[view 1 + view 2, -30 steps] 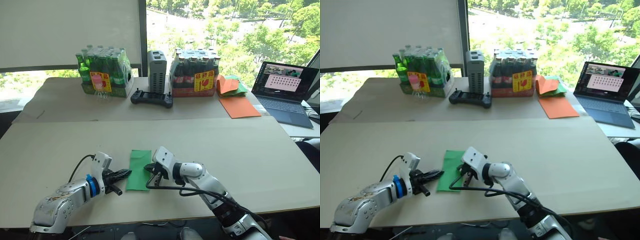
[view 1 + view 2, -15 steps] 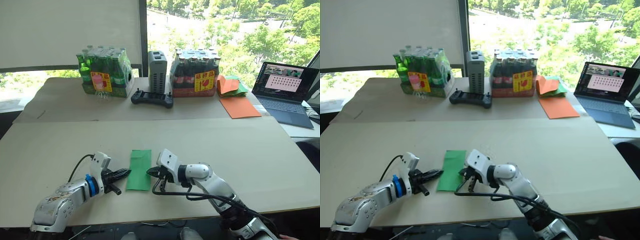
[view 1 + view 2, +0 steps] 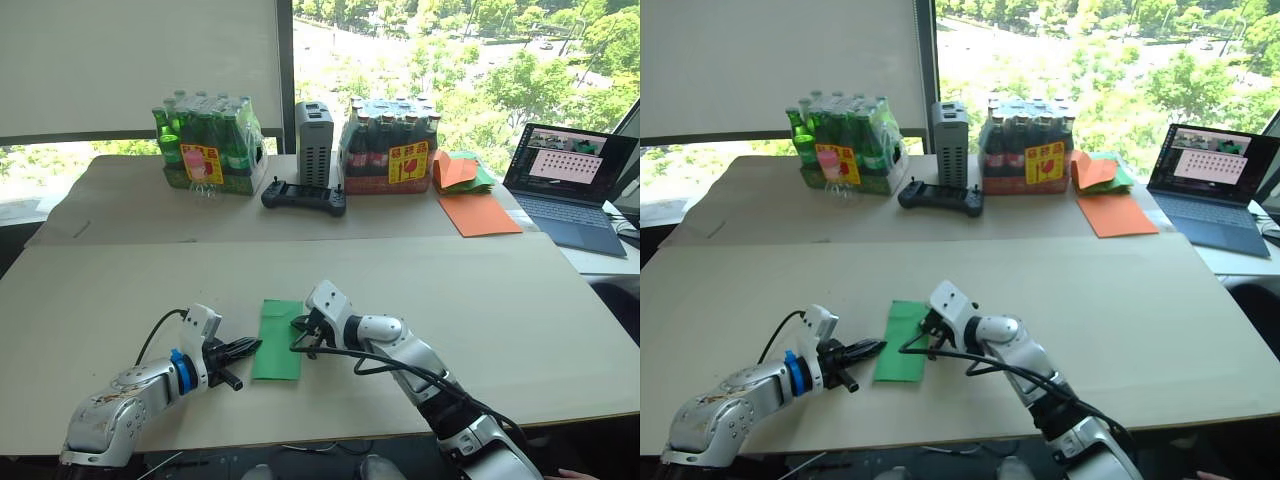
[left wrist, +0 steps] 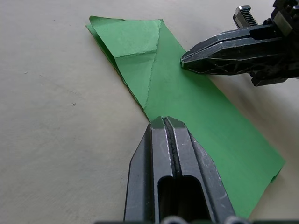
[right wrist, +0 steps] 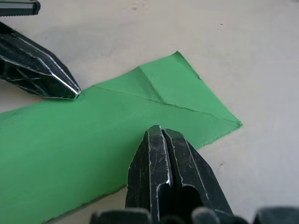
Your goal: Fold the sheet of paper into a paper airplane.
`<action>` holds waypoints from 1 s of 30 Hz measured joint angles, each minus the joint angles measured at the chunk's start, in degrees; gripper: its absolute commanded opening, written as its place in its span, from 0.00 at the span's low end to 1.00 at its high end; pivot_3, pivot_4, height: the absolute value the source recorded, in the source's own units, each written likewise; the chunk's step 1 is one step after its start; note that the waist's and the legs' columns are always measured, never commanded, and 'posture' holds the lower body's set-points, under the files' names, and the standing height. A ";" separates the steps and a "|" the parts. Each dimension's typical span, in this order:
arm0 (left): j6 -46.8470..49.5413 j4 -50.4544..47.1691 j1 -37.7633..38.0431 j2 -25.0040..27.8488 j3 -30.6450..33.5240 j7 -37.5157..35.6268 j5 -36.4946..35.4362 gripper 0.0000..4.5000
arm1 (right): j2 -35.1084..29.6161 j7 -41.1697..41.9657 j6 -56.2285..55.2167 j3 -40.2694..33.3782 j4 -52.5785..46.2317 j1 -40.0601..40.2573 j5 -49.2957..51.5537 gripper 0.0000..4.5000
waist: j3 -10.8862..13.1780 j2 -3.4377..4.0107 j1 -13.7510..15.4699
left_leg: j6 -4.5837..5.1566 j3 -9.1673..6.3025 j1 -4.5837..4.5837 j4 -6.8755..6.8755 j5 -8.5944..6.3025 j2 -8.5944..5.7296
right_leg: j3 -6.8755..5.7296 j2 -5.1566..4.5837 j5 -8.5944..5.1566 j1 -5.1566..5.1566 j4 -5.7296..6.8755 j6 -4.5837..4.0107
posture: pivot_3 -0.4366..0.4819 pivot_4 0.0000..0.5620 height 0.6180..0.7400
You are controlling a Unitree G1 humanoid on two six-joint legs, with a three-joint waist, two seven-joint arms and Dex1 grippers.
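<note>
The sheet of paper [image 3: 277, 350] is bright green and lies flat on the near table, folded into a narrow strip with a creased triangular flap at its far end [image 4: 135, 51]. My left gripper [image 3: 254, 346] is shut, its tip resting on the strip's left edge about midway along. My right gripper [image 3: 298, 325] is shut too, its tip touching the strip's right edge nearer the far end. The left wrist view has my left gripper [image 4: 163, 122] at the paper's edge and the right gripper [image 4: 184, 59] opposite. In the right wrist view my right gripper [image 5: 161, 131] presses on the paper [image 5: 93, 126].
On the far table stand two shrink-wrapped bottle packs [image 3: 208, 148] [image 3: 388, 148], a grey box [image 3: 314, 140] and a black controller [image 3: 303, 196]. Orange sheets [image 3: 478, 212] and a mixed paper pile [image 3: 460, 170] lie at the back right beside an open laptop [image 3: 570, 180].
My right gripper has slid a little toward the far end of the strip, along its right edge, and its forearm has swung. The left gripper and the paper have stayed put.
</note>
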 measured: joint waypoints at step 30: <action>0.57 -1.00 0.06 -0.22 0.00 0.84 0.21 0.01 | 5.26 -8.09 3.02 -4.33 5.88 -3.33 -0.29 0.00 | 0.00 0.01 -0.03 | 0.00 0.00 0.01 0.00 0.00 0.00 | 0.00 -0.01 0.00 0.01 0.02 0.00 | 0.48 0.27 0.89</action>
